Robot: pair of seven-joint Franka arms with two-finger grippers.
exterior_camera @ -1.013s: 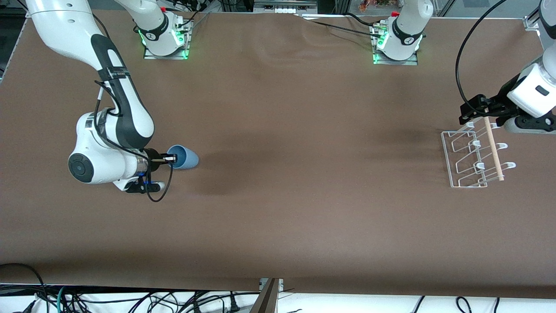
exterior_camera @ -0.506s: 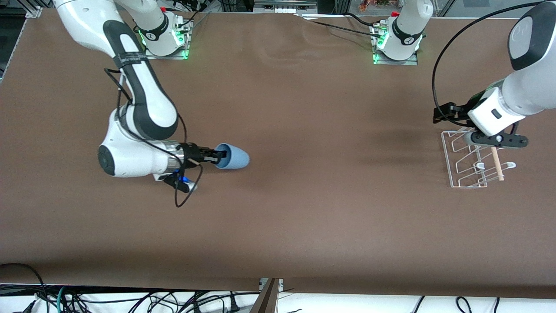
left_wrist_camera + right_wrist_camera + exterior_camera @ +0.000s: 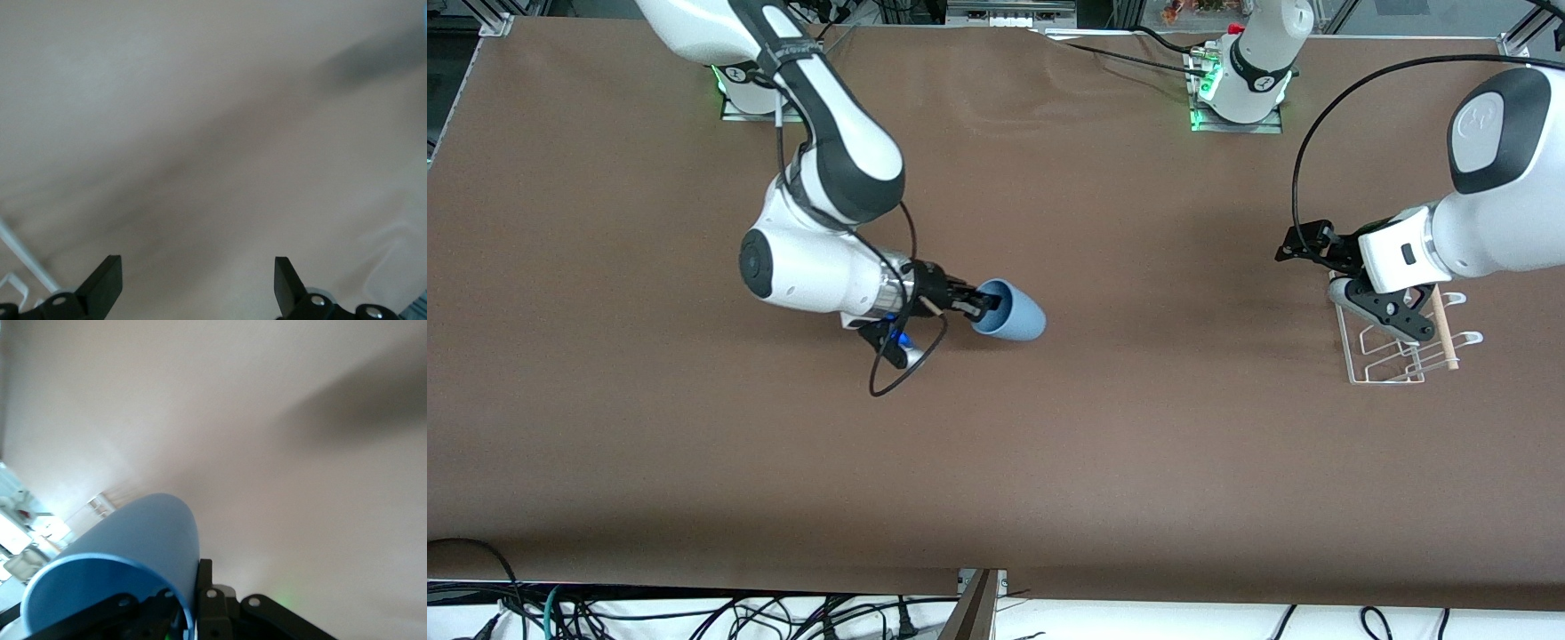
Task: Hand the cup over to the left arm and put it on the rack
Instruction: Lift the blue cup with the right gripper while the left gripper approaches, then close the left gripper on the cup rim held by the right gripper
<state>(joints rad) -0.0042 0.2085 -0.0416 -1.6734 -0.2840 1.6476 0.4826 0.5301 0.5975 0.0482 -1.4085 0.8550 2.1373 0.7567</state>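
The cup (image 3: 1010, 311) lies sideways in the air over mid-table, rim clamped in my right gripper (image 3: 980, 305), base pointing to 3 o'clock. My left gripper (image 3: 1303, 245), fingers apart, hovers by the rack (image 3: 1392, 356).

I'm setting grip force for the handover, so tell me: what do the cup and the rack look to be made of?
The cup, held by the right claw on its rim, looks like smooth, opaque light blue plastic, with an even matte sheen and a thin wall. The rack under the open left claw seems white-coated metal wire, and the table shows through the gaps; the rod across it looks like pale bare wood.
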